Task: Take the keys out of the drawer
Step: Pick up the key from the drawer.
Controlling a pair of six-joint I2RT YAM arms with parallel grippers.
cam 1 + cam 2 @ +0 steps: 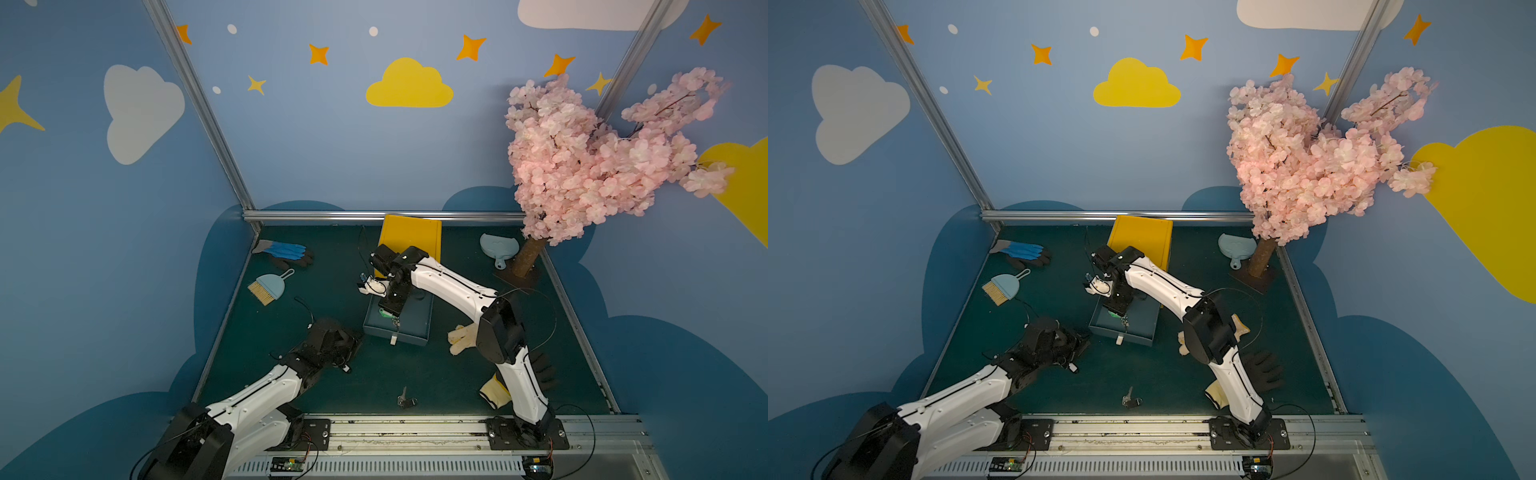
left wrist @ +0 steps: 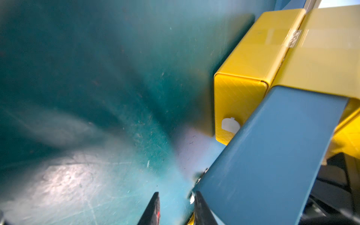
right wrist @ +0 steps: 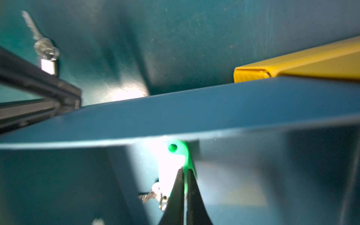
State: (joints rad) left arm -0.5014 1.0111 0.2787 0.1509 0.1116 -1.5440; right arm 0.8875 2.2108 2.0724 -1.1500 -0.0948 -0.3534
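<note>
The blue drawer [image 1: 417, 330] stands pulled out of the yellow cabinet [image 1: 411, 237] in both top views. My right gripper [image 3: 185, 172] reaches down into it, shut on the green tag [image 3: 182, 153] of a bunch of keys [image 3: 153, 196]. The silver keys hang beside its fingers. In a top view the green tag [image 1: 384, 314] shows under the right gripper [image 1: 392, 319]. Another bunch of keys [image 1: 406, 400] lies on the mat near the front rail. My left gripper [image 2: 176, 196] is open, low beside the drawer's outer wall [image 2: 272, 155], nothing between its fingers.
Blue and black gloves [image 1: 286, 251] and a small brush [image 1: 268, 286] lie at the back left. A dustpan [image 1: 498, 245] and a pink blossom tree [image 1: 582, 158] stand at the back right. Cream gloves [image 1: 461, 338] and a black glove [image 1: 542, 370] lie by the right arm.
</note>
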